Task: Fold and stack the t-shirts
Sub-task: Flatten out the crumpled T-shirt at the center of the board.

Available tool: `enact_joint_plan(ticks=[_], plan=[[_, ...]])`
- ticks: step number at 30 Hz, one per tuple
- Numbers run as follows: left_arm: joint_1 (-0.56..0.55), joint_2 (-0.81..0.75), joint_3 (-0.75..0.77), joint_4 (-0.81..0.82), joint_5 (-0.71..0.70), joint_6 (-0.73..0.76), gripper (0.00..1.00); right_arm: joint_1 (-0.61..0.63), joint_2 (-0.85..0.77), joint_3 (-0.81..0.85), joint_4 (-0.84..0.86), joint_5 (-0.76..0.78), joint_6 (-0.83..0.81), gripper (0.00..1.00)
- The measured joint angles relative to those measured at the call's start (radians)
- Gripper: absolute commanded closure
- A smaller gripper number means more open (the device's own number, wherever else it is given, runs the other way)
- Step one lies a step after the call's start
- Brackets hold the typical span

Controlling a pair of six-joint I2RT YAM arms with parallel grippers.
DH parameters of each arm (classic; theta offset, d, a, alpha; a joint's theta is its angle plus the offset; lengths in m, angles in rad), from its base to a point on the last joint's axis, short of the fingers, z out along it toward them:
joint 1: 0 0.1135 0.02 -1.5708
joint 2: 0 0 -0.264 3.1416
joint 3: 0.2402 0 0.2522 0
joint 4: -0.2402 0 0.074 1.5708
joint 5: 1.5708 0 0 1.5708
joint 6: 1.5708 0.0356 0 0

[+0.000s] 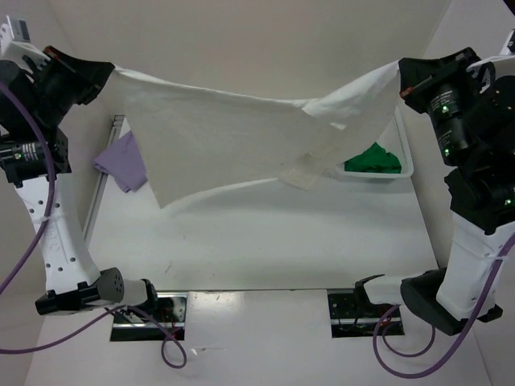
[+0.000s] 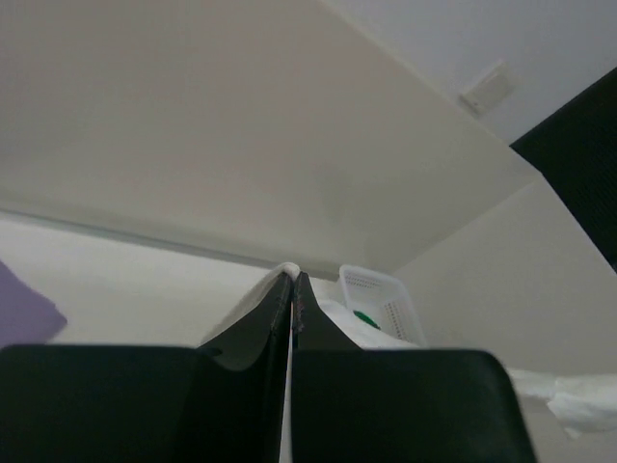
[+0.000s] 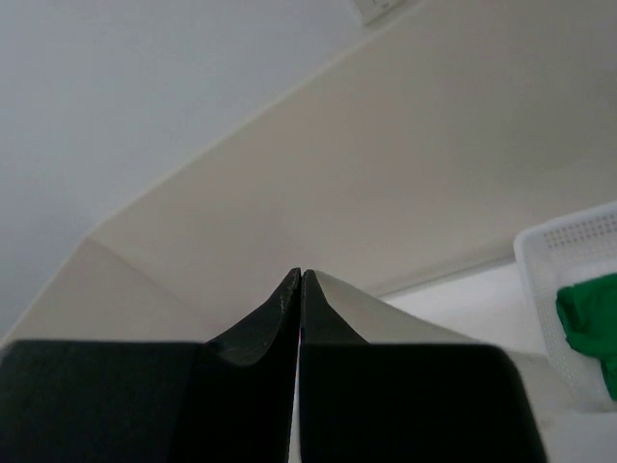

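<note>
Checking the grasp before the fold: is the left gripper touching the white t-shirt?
Touching. In the top view the white t-shirt hangs stretched from the left gripper; the left wrist view shows cloth pinched between its shut fingers.

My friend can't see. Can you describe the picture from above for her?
A white shirt hangs stretched in the air, the left gripper pinching one end, the right gripper the other. On the table below, a purple shirt lies at the left and a green shirt sits in a basket at the right.
</note>
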Motion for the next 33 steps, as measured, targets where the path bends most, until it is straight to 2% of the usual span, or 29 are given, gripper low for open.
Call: enact_joint_plan(ticks=[3, 7, 10, 13, 15, 17, 19, 21, 24, 27, 31, 33], plan=[[0.036, 0.021, 0.045, 0.034, 0.021, -0.017, 1.0, 0.007, 0.026, 0.042, 0.028, -0.013, -0.011, 1.0], [0.093, 0.069, -0.021, 0.093, 0.035, -0.045, 1.0, 0.009, 0.145, 0.035, 0.093, -0.054, -0.022, 1.0], [0.101, 0.18, -0.04, 0.11, 0.026, -0.049, 1.0, 0.019, 0.383, 0.18, 0.118, -0.082, -0.034, 1.0], [0.101, 0.319, -0.05, 0.11, 0.012, -0.053, 1.0, 0.024, 0.698, 0.4, 0.115, -0.113, -0.043, 1.0], [0.102, 0.391, -0.051, 0.1, 0.003, -0.063, 1.0, 0.024, 0.826, 0.435, 0.114, -0.124, -0.045, 1.0], [0.102, 0.43, -0.049, 0.087, -0.002, -0.077, 1.0, 0.024, 0.887, 0.414, 0.107, -0.133, -0.043, 1.0], [0.101, 0.435, -0.029, 0.074, -0.01, -0.085, 1.0, 0.029, 0.887, 0.386, 0.107, -0.14, -0.04, 1.0], [0.101, 0.434, 0.059, 0.063, -0.021, -0.095, 1.0, 0.036, 0.855, 0.388, 0.137, -0.135, -0.043, 1.0], [0.104, 0.412, 0.212, 0.108, -0.031, -0.104, 1.0, 0.055, 0.75, 0.391, 0.217, -0.122, -0.053, 1.0], [0.113, 0.358, 0.296, 0.182, -0.032, -0.123, 1.0, 0.069, 0.631, 0.42, 0.29, -0.113, -0.069, 1.0], [0.129, 0.313, 0.324, 0.263, -0.029, -0.127, 1.0, 0.072, 0.488, 0.43, 0.343, -0.089, -0.082, 1.0], [0.134, 0.311, 0.296, 0.292, -0.024, -0.124, 1.0, 0.071, 0.417, 0.353, 0.355, -0.076, -0.084, 1.0]])
